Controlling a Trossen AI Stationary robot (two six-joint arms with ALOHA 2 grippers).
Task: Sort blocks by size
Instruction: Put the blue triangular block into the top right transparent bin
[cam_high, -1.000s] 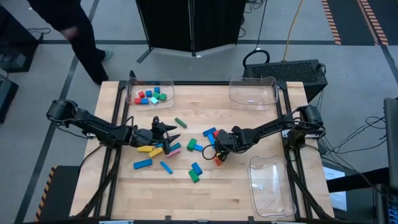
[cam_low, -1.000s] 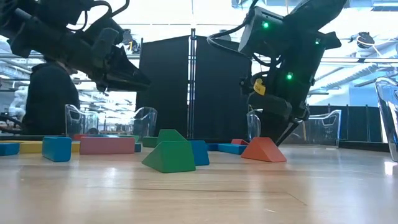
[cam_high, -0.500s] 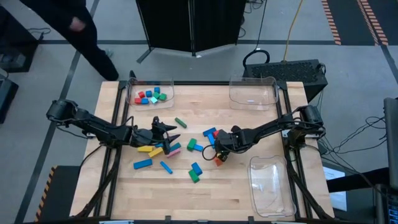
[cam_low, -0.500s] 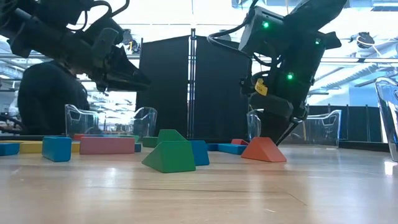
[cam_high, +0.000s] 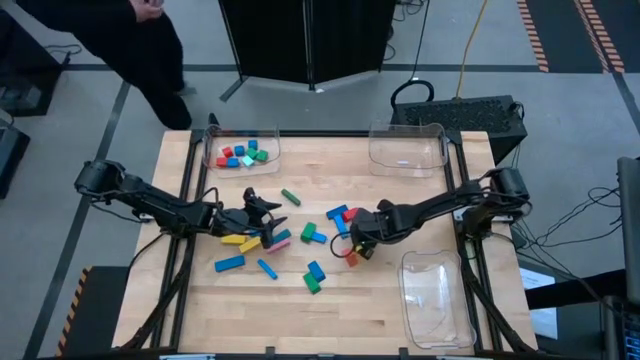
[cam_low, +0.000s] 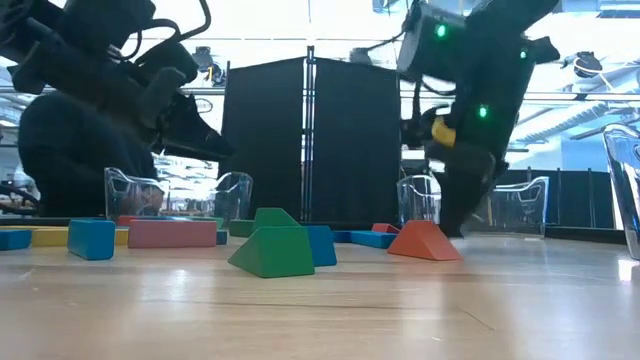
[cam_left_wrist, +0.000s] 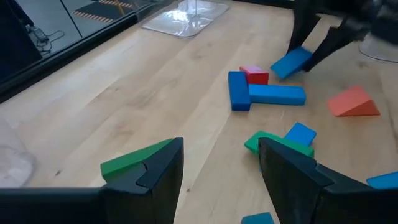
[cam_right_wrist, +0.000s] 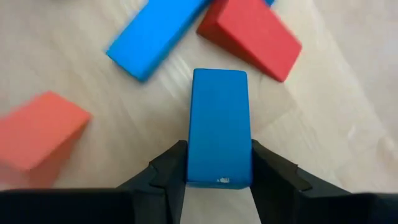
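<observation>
Loose blocks lie mid-table: a yellow bar (cam_high: 238, 240), a pink bar (cam_high: 281, 241), a blue bar (cam_high: 229, 263), green blocks (cam_high: 313, 283) and an orange wedge (cam_low: 423, 242). My right gripper (cam_high: 356, 240) is shut on a small blue block (cam_right_wrist: 219, 124), just right of a blue bar (cam_right_wrist: 155, 37) and a red wedge (cam_right_wrist: 249, 34). My left gripper (cam_high: 277, 222) is open and empty above the yellow and pink bars; a green block (cam_left_wrist: 134, 163) lies beside one of its fingers. My right gripper pinches the blue block's two long sides near its back end (cam_right_wrist: 219, 171) between its two fingers. The block lies along the fingers and sticks out ahead of them. The fingers slant down from above. In the left wrist view the block (cam_left_wrist: 291, 61) is tilted, just above the table.
A clear tray (cam_high: 240, 150) at the far left holds several small blocks. Another clear tray (cam_high: 405, 148) stands at the far right and a third (cam_high: 437, 295) at the near right. A person (cam_high: 120, 40) stands beyond the table's far left corner.
My right gripper has shifted a little toward the table's right edge and turned somewhat, staying shut. My left gripper has dipped slightly. The person behind the table has walked closer.
</observation>
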